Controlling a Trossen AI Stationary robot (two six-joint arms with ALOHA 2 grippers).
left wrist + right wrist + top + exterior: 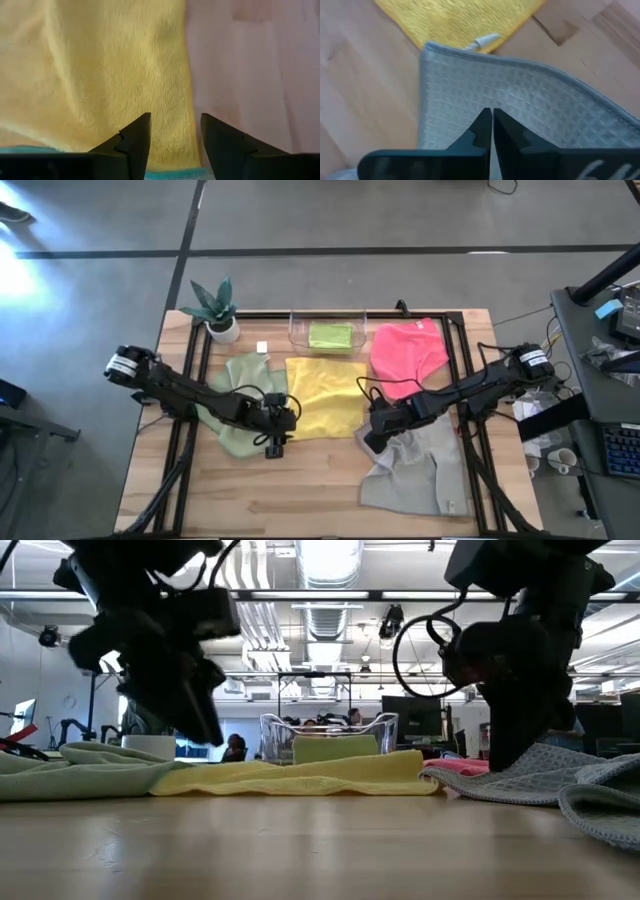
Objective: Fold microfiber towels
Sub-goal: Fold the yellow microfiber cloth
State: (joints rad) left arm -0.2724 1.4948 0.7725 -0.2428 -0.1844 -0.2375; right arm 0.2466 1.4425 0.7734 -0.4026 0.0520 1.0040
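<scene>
My wooden table (300, 490) carries four spread towels and a bin. The light grey towel (420, 465) sprawls at about five o'clock from the table's centre, the yellow towel (325, 395) lies at centre, the sage green towel (240, 395) just beside it at nine o'clock, the hot pink towel (405, 352) at two o'clock. A lime green towel (330, 336) sits folded in the clear plastic bin (298, 330) at twelve.

My right gripper (492, 125) is pinched tight on the grey towel's upper edge, fingers together with the waffle weave between them. My wrist camera shows a corner of that towel overlapping the yellow one's tagged corner; from overhead this corner shows beside my arm.

My left gripper (175, 132) hangs partly open and empty over the yellow towel's edge, where bare wood begins.

From six to seven o'clock the table is bare wood. A potted plant (215, 310) stands at eleven.
</scene>
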